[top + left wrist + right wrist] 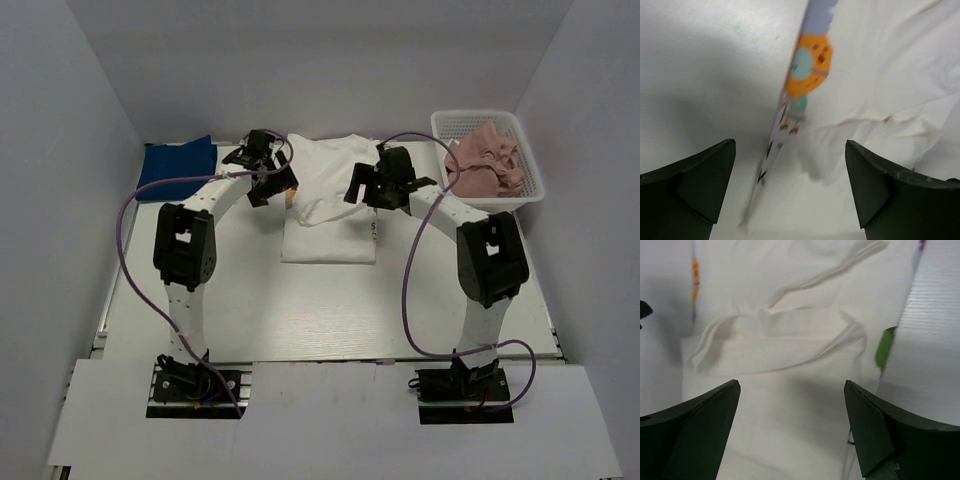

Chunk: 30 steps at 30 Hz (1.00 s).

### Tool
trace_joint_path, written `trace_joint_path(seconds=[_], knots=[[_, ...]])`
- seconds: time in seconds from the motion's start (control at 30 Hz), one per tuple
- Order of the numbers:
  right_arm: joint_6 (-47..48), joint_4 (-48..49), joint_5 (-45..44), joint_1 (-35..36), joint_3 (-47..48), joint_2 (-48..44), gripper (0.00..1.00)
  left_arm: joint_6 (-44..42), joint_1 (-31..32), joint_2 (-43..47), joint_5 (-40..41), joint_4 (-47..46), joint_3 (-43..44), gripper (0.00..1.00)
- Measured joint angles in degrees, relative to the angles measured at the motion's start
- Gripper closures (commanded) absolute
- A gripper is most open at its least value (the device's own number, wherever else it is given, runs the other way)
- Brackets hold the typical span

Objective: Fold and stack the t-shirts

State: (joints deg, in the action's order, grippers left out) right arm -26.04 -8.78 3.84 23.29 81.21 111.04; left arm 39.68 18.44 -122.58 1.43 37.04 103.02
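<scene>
- When viewed from the top camera: white t-shirt (328, 215) in mid-table, near part squared into a tidy rectangle, far part loose and rumpled.
- Same view: left gripper (268, 180) and right gripper (375, 190) hovering over that rumpled part, one at each side, both released and grasping nothing.
- Also there: blue t-shirt (178, 163) flat at the far left, seemingly folded; pink t-shirt (485, 160) bunched inside the basket (480, 116) at the far right.
- From the left wrist: left gripper (790, 145) spread wide with nothing between the fingers. Below it, the shirt's side edge with an orange-and-teal cartoon print (807, 65), and bare table (700, 75) beside it.
- From the right wrist: right gripper (790, 385) likewise spread and empty, above a creased ridge of the white t-shirt (775, 345).
- Judged step: midway through folding the white shirt, between grasps.
- Next move calls for pinching the loose far edge at both sides together, then carrying it evenly over the squared part. Risk: a lopsided fold if one side grips more layers than the other.
- Left to do, apparently: stacking, then the pink shirt.
</scene>
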Motion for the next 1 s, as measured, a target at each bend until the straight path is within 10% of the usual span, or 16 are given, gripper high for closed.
trace_joint_path(seconds=[0.47,1.0], knots=[[0.83,7.32,4.83,12.81,-5.86,1.73,0.10,5.86,1.27,44.72,1.64,-4.63,-51.95,0.00],[-0.39,19.74,-11.34,11.47,17.66,21.84,0.10,5.01,1.46,48.78,-2.38,-3.72,-59.43,0.00]])
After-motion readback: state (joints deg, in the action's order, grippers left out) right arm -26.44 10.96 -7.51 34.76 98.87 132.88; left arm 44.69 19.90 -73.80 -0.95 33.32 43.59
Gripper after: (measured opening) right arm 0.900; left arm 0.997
